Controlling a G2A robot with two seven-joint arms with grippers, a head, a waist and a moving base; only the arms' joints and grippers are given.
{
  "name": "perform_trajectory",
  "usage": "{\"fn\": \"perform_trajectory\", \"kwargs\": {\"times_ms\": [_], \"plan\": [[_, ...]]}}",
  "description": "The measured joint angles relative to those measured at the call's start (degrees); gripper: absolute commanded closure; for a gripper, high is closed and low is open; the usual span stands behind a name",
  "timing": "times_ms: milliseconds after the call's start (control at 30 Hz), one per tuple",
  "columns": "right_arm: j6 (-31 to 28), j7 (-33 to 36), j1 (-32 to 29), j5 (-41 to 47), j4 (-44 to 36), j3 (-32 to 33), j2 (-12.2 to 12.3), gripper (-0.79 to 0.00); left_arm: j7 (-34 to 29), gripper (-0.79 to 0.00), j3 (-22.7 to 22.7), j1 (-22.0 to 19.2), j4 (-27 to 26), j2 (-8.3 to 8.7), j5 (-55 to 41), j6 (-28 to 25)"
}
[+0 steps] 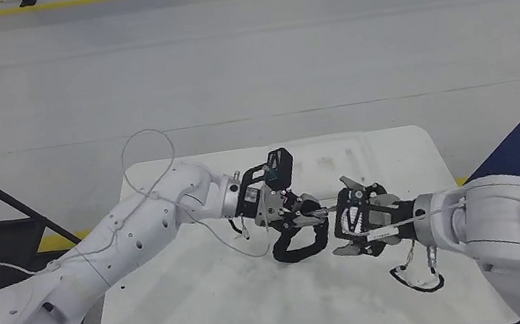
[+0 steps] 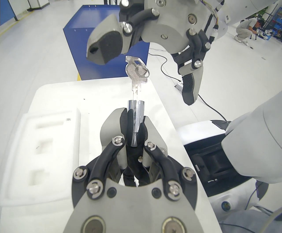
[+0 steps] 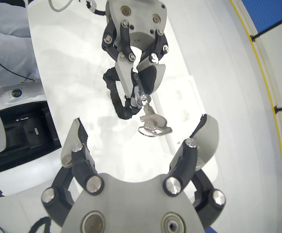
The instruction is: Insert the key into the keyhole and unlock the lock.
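My left gripper [image 2: 134, 118] is shut on the chrome cylinder of the lock [image 2: 136, 123], held above the table. The lock's black cable loop [image 3: 117, 103] hangs below it. A silver key [image 2: 137, 74] with a small ring sticks out of the keyhole [image 3: 143, 102], its blade partly inside. My right gripper [image 2: 149, 72] stands open around the key's head without touching it, one pad [image 2: 110, 45] on either side. In the top view the two grippers [image 1: 311, 217] [image 1: 346, 222] face each other over the table's middle. From the right wrist the key's head [image 3: 155, 124] lies between my open fingers [image 3: 79, 132].
A white foam tray [image 2: 44, 141] with several recesses lies on the white table [image 1: 223, 319] behind the left gripper. A blue bin [image 2: 99, 44] stands off the table's right end. Black cables trail on the floor.
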Motion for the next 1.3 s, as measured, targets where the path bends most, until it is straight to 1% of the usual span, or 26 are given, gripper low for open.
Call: {"fn": "perform_trajectory", "kwargs": {"times_ms": [133, 233, 267, 333, 367, 400, 533, 667, 733, 800, 867, 933, 1000, 1300], "plan": [[-5.0, -5.5, -1.1, -4.7, -0.7, 1.3, 1.4, -0.785, -6.8, 0.000, 0.0, 0.2, -0.6, 0.24, -5.8, 0.0], [-8.1, -8.6, -2.3, -7.4, -1.7, 2.6, 1.9, -0.785, -9.9, 0.000, 0.0, 0.2, -0.6, 0.35, -8.8, 0.0], [-8.8, -9.3, -2.6, -8.3, -2.0, 3.0, 2.0, -0.767, -10.6, 0.000, 0.0, 0.2, -0.6, 0.39, -9.5, 0.0], [-9.5, -11.0, -3.3, -10.6, -2.6, 3.6, 2.1, -0.557, -11.9, 0.000, 0.0, 0.2, -0.7, 0.46, -10.9, 0.0], [-9.7, -11.8, -3.5, -11.7, -2.8, 3.7, 2.2, -0.385, -12.3, 0.000, 0.0, 0.2, -0.7, 0.49, -11.4, 0.0], [-9.7, -12.5, -3.7, -12.8, -2.9, 3.8, 2.2, -0.339, -12.7, 0.000, 0.0, 0.2, -0.7, 0.53, -11.9, 0.0], [-10.0, -15.3, -4.3, -17.2, -2.9, 2.9, 2.3, -0.283, -13.9, 0.000, 0.0, 0.1, -0.9, 0.67, -13.2, 0.0], [-10.1, -16.0, -4.1, -20.0, -2.5, 1.3, 2.3, -0.299, -14.7, 0.000, 0.0, 0.2, -1.3, 0.72, -14.0, 0.0], [-9.9, -16.2, -4.0, -20.4, -2.1, 0.5, 2.3, -0.274, -14.7, 0.000, 0.0, 0.1, -1.6, 0.69, -14.2, 0.0], [-9.7, -16.2, -3.7, -20.5, -1.9, 0.1, 2.3, -0.225, -14.6, 0.000, 0.0, 0.1, -1.8, 0.64, -14.2, 0.0], [-9.4, -16.4, -3.5, -20.4, -1.6, -0.1, 2.4, -0.157, -14.6, 0.000, 0.0, 0.1, -1.8, 0.59, -14.2, 0.0], [-9.3, -16.5, -3.4, -20.4, -1.5, -0.1, 2.4, -0.068, -14.7, 0.000, 0.0, 0.1, -1.7, 0.55, -14.2, 0.0], [-9.1, -16.5, -3.5, -20.2, -1.5, -0.1, 2.5, 0.000, -14.7, 0.000, 0.0, 0.2, -1.6, 0.53, -14.3, 0.0], [-6.9, -16.4, -4.5, -15.4, -0.8, 0.4, 2.9, 0.000, -14.3, 0.000, 0.0, 0.5, -1.4, 0.59, -13.8, 0.0]]}}
